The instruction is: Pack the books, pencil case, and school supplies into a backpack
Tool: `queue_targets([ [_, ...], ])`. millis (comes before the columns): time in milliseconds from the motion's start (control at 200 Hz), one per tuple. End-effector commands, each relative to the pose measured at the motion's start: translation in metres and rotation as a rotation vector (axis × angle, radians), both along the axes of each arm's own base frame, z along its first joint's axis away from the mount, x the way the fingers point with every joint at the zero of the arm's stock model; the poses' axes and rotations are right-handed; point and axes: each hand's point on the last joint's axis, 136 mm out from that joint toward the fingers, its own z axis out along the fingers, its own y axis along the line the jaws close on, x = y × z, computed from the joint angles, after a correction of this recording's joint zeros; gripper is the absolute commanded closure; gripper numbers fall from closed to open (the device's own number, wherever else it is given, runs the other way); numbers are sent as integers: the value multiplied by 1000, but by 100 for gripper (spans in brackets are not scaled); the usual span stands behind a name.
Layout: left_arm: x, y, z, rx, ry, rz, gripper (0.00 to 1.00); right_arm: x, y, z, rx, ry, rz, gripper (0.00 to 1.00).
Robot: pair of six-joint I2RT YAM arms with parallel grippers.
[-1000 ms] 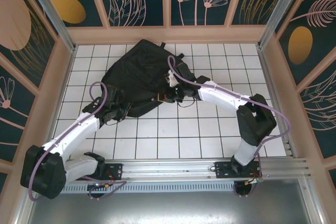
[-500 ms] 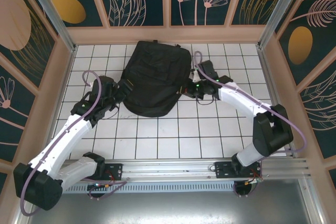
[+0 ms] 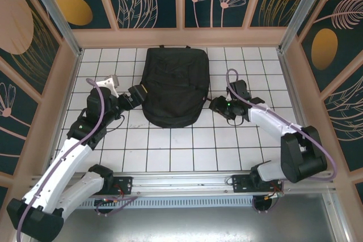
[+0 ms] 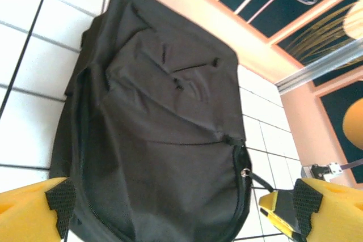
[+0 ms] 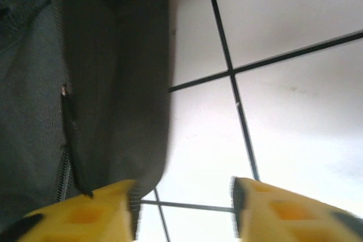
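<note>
The black backpack (image 3: 173,86) lies flat at the back middle of the tiled table, its zip shut as far as I can see. My left gripper (image 3: 138,94) sits at its left edge, open. In the left wrist view the backpack (image 4: 164,134) spans the gap between my wide-apart yellow fingers (image 4: 34,211), with a zip pull (image 4: 245,172) near the right one. My right gripper (image 3: 214,105) is just off the bag's right edge, open. Its gap (image 5: 184,208) shows only bare tile, with the backpack (image 5: 102,83) to the left. Books, pencil case and school supplies are out of view.
Peach-framed patterned walls (image 3: 181,37) close in the back and both sides. An aluminium rail (image 3: 227,182) with both arm bases runs along the near edge. White tiles (image 3: 187,140) lie between the bag and the rail.
The backpack went from bunched and tilted to lying flat and square at the back. Both grippers opened and moved, left arm upward, right arm rightward.
</note>
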Motion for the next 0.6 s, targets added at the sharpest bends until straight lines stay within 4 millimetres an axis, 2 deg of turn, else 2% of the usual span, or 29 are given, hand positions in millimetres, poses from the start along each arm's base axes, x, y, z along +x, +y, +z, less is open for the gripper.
queue_targets([
  [0,4,3,18,56,-100,-6,1,13,-15,39,-16,-156,-75,41],
  [60,9,12,19,96,-100,44,1,15,-13,63,9,-255,-60,37],
  [120,16,30,15,139,-81,146,1,14,-13,93,26,-404,-47,14],
  [130,18,34,14,148,-76,172,1,13,-14,98,26,-431,-47,5],
  [145,20,39,13,160,-70,201,1,12,-15,105,23,-473,-45,2],
  [200,27,53,9,195,-56,294,2,7,-19,130,20,-593,-55,1],
  [245,33,61,5,224,-55,341,1,6,-30,145,12,-644,-111,1],
  [345,46,58,6,349,-115,303,1,11,-68,164,-71,-660,-324,1],
  [410,55,64,7,450,-173,319,1,15,-84,173,-148,-713,-374,1],
  [490,63,80,6,532,-235,406,1,21,-88,185,-225,-823,-345,1],
  [550,67,90,12,566,-262,454,1,25,-76,202,-270,-956,-240,1],
  [596,72,90,17,596,-311,430,1,27,-69,215,-301,-1051,-179,1],
])
